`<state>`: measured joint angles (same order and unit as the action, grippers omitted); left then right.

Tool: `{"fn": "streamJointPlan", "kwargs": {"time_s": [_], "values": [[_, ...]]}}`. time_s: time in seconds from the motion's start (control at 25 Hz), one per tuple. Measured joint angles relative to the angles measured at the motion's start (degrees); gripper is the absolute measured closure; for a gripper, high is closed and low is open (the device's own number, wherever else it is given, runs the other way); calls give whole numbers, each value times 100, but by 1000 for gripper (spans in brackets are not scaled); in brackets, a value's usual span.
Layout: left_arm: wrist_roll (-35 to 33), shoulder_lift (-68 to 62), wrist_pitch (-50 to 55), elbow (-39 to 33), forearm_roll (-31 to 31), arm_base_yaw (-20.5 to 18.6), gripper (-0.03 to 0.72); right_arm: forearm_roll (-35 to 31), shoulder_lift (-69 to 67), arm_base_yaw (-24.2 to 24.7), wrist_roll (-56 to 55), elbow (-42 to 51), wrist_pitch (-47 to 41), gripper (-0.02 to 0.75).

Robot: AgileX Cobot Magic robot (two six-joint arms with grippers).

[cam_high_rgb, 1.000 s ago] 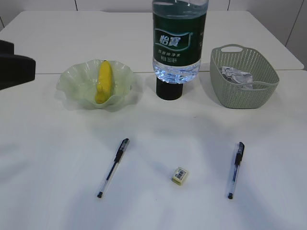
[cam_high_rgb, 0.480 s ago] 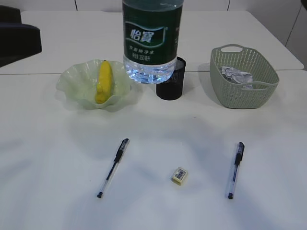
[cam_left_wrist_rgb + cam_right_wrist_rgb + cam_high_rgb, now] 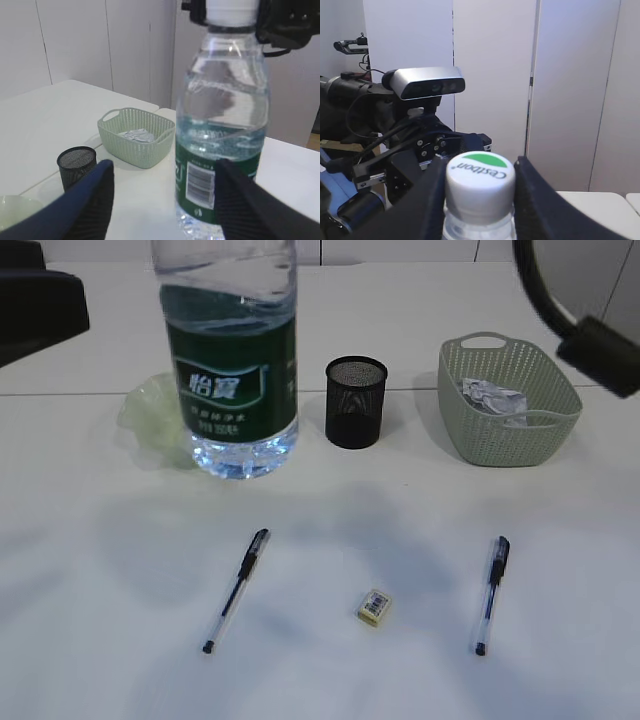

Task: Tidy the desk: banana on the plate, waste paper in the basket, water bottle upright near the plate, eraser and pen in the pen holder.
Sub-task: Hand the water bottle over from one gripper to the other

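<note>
The water bottle (image 3: 230, 370) with its green label hangs upright, held by its white cap (image 3: 480, 182) in my right gripper (image 3: 480, 167), which is shut on it. In the exterior view it covers most of the green plate (image 3: 143, 410); the banana is hidden. My left gripper (image 3: 162, 200) is open, its fingers clear of the bottle (image 3: 220, 135). The black mesh pen holder (image 3: 356, 402) stands mid-table. Two pens (image 3: 236, 590) (image 3: 491, 593) and the eraser (image 3: 374, 606) lie at the front. Waste paper (image 3: 492, 398) lies in the basket (image 3: 540, 430).
The left arm (image 3: 40, 310) is at the upper left and the right arm's link (image 3: 590, 335) at the upper right. The left wrist view shows the basket (image 3: 115, 135), pen holder (image 3: 76, 165) and plate rim (image 3: 12, 210). The left wrist camera (image 3: 425, 85) faces the right one.
The bottle, held by the right gripper, has moved left and lower, from in front of the pen holder to in front of the plate. The right arm's link has come into view.
</note>
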<state>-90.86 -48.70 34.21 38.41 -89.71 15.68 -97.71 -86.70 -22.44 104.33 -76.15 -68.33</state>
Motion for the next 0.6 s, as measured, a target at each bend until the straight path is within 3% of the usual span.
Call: {"fn": "streamJointPlan", "kwargs": {"time_s": [0.6], "values": [[-296,-318,595,0,-220,0,234,0,-576,-520,152,-563,260,494]]}}
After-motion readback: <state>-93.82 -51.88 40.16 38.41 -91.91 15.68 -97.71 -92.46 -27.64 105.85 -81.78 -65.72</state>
